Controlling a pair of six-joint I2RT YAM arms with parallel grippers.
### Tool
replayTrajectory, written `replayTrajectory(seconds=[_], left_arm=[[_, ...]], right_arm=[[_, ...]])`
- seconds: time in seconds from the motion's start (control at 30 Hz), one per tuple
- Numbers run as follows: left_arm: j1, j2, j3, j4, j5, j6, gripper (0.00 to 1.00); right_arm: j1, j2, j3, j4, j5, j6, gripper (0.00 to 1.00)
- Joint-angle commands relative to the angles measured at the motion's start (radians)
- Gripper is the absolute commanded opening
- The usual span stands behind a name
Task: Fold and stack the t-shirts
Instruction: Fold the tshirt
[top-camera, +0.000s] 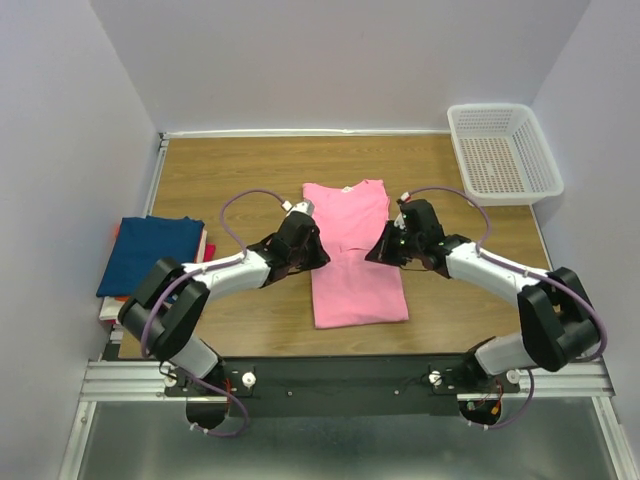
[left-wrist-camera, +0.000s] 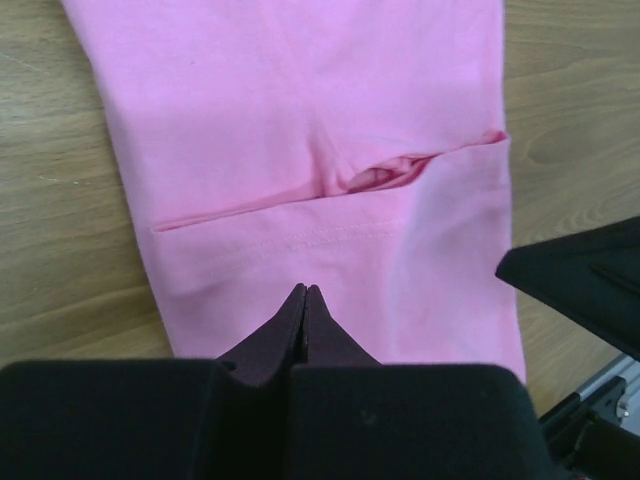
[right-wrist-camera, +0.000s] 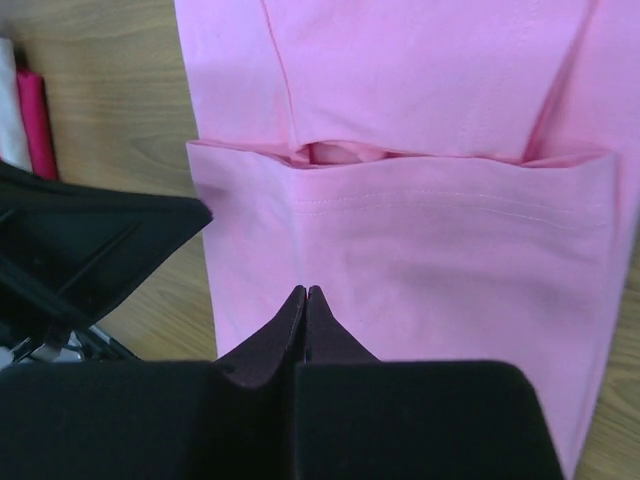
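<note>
The bright pink t-shirt (top-camera: 352, 290) lies flat mid-table, folded into a narrow strip, its near part doubled up to a hem edge (left-wrist-camera: 300, 240) across the middle. My left gripper (top-camera: 321, 258) hovers at the strip's left edge and my right gripper (top-camera: 373, 252) at its right edge. In the left wrist view the left gripper (left-wrist-camera: 306, 289) is shut with nothing between its tips, above the pink cloth (left-wrist-camera: 300, 90). The right gripper (right-wrist-camera: 306, 291) is shut the same way over the pink cloth (right-wrist-camera: 430, 240). A stack of folded t-shirts (top-camera: 150, 252), dark blue on top, sits at the table's left edge.
A white mesh basket (top-camera: 503, 152) stands at the far right corner. Red and white folded edges (right-wrist-camera: 30, 115) show beside the stack in the right wrist view. The table (top-camera: 240, 170) is wood, walled on three sides.
</note>
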Motion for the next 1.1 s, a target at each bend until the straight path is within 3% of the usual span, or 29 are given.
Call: replayTrajectory(seconds=[0.0, 0.43, 1.07], left_arm=[[0.023, 0.062, 0.002, 0.037, 0.012, 0.021, 0.00], [0.057, 0.159, -0.026, 0.078, 0.017, 0.026, 0.00], [0.120, 0.111, -0.057, 0.049, 0.024, 0.078, 0.00]], right_arm=[[0.028, 0.056, 0.027, 0.084, -0.053, -0.014, 0.06], [0.038, 0.227, 0.094, 0.181, -0.099, 0.000, 0.05], [-0.005, 0.368, 0.117, 0.185, 0.054, -0.006, 0.04]])
